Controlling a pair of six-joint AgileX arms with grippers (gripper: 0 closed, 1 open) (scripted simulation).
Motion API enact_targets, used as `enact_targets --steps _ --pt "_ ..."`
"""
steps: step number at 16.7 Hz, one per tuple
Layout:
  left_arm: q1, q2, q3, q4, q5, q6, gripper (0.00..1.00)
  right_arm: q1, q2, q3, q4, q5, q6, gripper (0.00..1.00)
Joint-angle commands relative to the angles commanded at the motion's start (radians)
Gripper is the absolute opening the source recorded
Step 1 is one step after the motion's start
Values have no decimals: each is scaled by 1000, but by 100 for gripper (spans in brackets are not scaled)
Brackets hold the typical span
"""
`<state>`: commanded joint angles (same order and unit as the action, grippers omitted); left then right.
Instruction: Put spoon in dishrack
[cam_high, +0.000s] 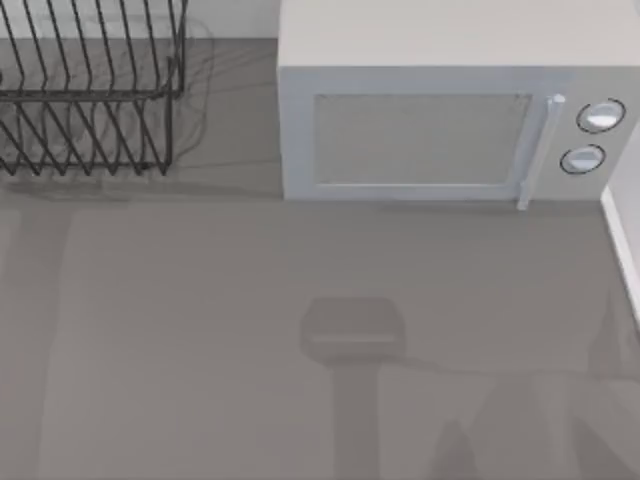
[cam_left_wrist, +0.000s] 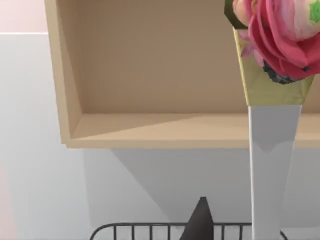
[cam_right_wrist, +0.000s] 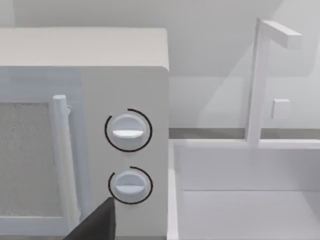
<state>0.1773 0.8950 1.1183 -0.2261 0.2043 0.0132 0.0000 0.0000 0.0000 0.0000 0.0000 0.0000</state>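
Our left gripper's dark fingertip (cam_left_wrist: 200, 222) just above the black wire dishrack (cam_high: 90, 95) at the table's far left, our right gripper's fingertip (cam_right_wrist: 97, 225) near the grey microwave (cam_high: 440, 110), we cannot tell either claw's opening

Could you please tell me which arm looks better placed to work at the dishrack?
Probably the left. The dishrack stands at the top view's left rear, and the left gripper looks onto its top rail. The right gripper faces the dials of the microwave, beside the sink.
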Motion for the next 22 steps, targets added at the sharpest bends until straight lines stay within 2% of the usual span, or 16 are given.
enact_targets --steps 5,13,16,19,22 --pt "-17 156 -8 161 -12 -1 0 0 0 0 0 0 0 100" --pt "-75 646 -112 776 -65 4 0 0 0 0 0 0 0 100" --pt "-96 783 -160 959 -85 4 0 0 0 0 0 0 0 100" --pt "-109 854 -191 1048 -97 3 0 0 0 0 0 0 0 100" --pt "-111 860 -195 1056 -99 3 0 0 0 0 0 0 0 100"
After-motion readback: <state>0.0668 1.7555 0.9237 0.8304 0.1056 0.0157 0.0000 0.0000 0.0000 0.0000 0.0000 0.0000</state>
